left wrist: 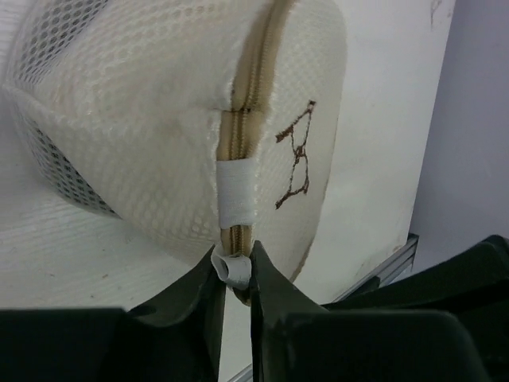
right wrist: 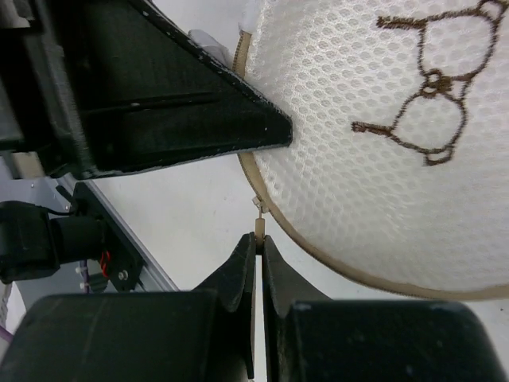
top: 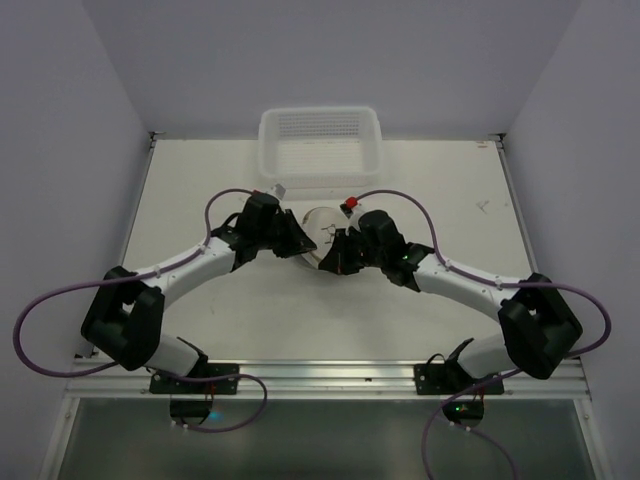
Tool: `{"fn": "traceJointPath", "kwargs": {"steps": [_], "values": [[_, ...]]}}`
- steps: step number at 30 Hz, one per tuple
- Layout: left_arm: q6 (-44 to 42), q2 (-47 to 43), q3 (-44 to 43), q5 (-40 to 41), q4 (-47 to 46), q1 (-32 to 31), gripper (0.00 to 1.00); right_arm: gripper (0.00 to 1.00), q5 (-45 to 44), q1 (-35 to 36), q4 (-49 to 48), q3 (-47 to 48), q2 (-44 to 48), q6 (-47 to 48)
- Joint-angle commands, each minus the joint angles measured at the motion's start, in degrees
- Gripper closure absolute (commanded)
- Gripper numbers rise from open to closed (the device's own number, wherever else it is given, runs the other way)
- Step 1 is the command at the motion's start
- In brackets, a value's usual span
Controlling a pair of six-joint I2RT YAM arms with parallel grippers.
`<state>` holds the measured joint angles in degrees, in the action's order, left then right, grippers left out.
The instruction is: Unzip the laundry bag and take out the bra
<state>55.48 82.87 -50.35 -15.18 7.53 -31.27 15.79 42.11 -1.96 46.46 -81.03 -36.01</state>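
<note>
Pale lavender walls (top: 320, 50) enclose a cream table (top: 300, 330) with an aluminium front rail (top: 320, 372).

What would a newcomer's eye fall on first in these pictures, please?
The small round whitish mesh laundry bag at the table's centre, both arms meeting at it. The left gripper pinches a white fabric tab at its tan zipper's end; the right gripper pinches the zipper pull. A white perforated plastic basket sits behind.
</note>
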Motion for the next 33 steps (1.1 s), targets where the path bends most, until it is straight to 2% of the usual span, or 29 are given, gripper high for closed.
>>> {"fn": "traceJointPath", "kwargs": {"steps": [1,3,7,14,17,21,25,26,27,29,30,33], "values": [[-0.5,0.7,-2.1,4.5,-0.7,-0.1,0.86,1.0,-3.1,0.3,-1.1,0.6,2.2,1.4],[-1.3,0.5,-2.4,5.5,0.2,0.2,0.99,1.0,-4.3,0.3,-0.2,-2.0,3.4,1.9],[-2.9,0.8,-3.1,3.3,0.8,2.3,1.0,1.0,-9.6,-1.9,1.3,-7.9,9.2,3.2],[-10.6,2.1,-5.7,-5.7,3.0,7.3,1.0,1.0,-9.5,-11.2,5.1,-15.3,16.6,3.2],[-16.9,5.0,-9.4,-10.6,5.6,9.7,1.0,1.0,-8.1,-11.7,6.3,-14.2,16.7,5.6],[-23.5,12.0,-19.1,-9.9,8.5,10.3,1.0,1.0,0.2,-10.6,2.6,-10.2,12.8,7.3],[-21.9,19.1,-27.3,-11.9,7.8,10.3,0.97,1.0,2.2,-4.1,-0.2,-3.8,5.8,5.8],[-21.0,19.9,-28.4,-12.6,7.3,10.3,0.93,1.0,3.1,-3.4,-1.3,-2.5,4.5,3.4],[-19.1,20.4,-29.2,-12.5,6.7,10.3,0.72,1.0,3.9,-2.9,-2.3,-0.5,2.1,1.7],[-17.3,19.2,-28.1,-11.5,4.1,10.3,0.47,1.0,5.2,-2.1,-4.7,1.1,0.3,-1.1],[-15.7,17.1,-26.1,-10.8,3.6,10.3,0.27,1.0,5.1,-1.9,-5.2,2.6,-0.5,-2.8],[-13.0,11.6,-20.0,-7.8,3.8,10.3,0.06,1.0,3.5,-1.5,-5.3,5.1,-2.2,-3.4]]}}
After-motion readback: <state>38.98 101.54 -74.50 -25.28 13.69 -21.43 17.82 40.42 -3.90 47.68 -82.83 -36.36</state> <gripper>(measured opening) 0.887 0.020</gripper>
